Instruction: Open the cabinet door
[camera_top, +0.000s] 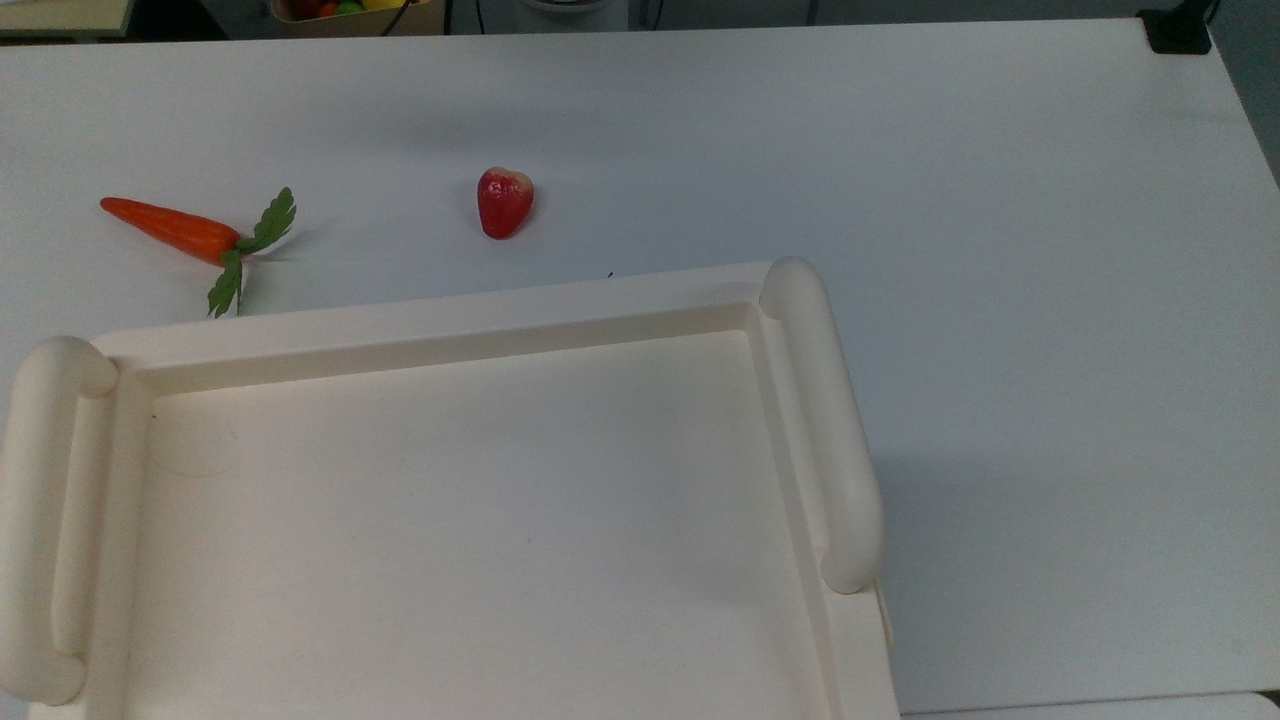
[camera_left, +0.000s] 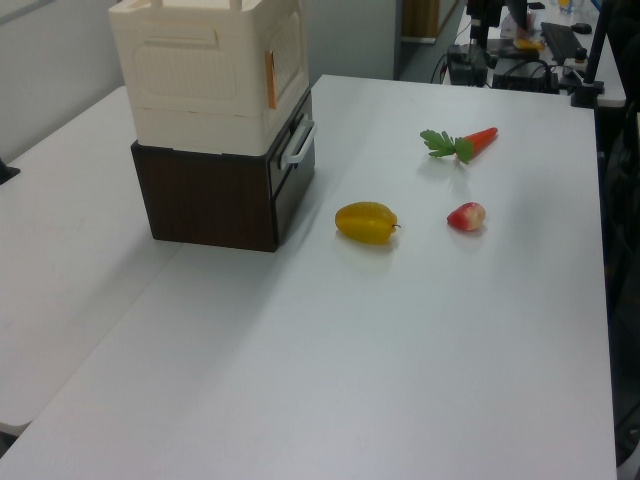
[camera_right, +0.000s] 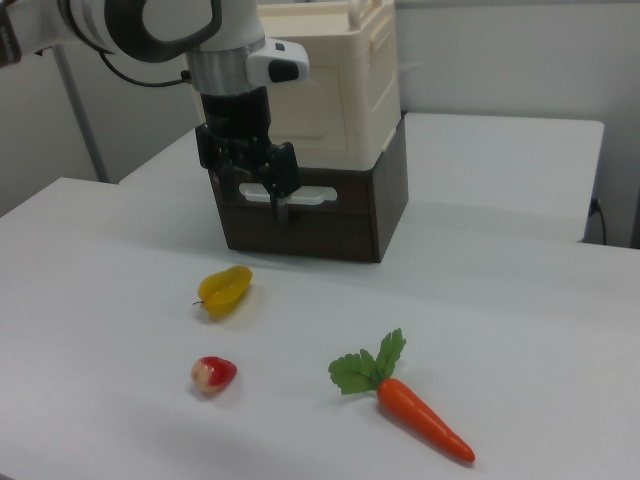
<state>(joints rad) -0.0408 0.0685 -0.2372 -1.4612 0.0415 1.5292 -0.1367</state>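
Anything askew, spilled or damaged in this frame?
Nothing stands out. The cabinet sits squarely on the dark drawer unit; the carrot, red fruit and yellow fruit lie apart on the table.

From above we look down on the cabinet (camera_top: 470, 520); our two side views face it from opposite sides, sharing the carrot (camera_left: 470, 141).
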